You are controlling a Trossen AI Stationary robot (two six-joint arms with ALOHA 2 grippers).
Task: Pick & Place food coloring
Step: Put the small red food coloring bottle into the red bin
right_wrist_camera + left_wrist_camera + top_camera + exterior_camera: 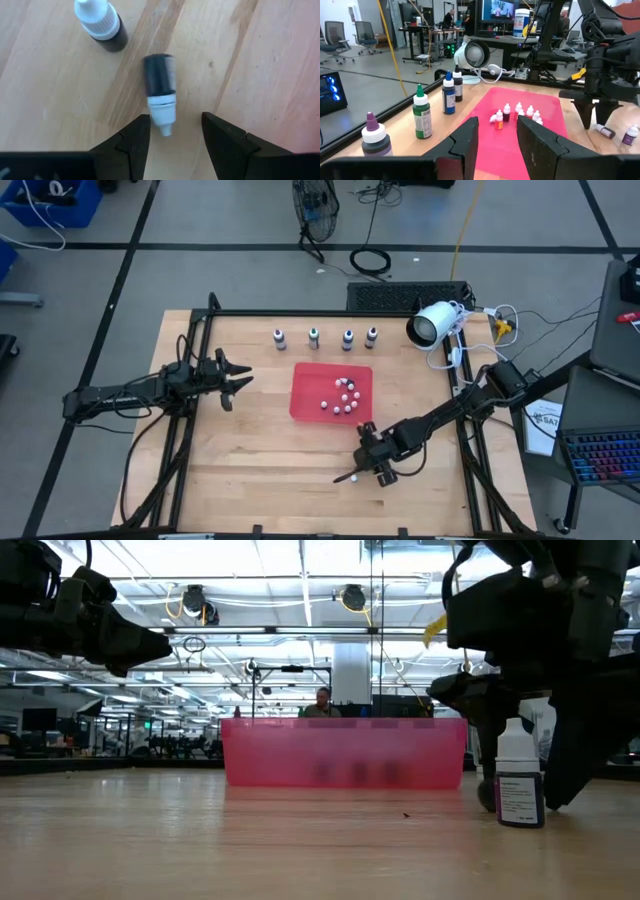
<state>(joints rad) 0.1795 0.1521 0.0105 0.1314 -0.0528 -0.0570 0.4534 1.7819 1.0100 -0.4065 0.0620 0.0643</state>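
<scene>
Honestly, the right gripper hangs near the desk's front edge, fingers open over a toppled food coloring bottle; another bottle stands beside it. Round body could roll away as they close. Left gripper waits open, left side.

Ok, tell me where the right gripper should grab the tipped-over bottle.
Grip the lying bottle across its dark round body, coming straight down. Its narrow white cap points toward the open right gripper, so the wider body is probably the surer hold.
</scene>
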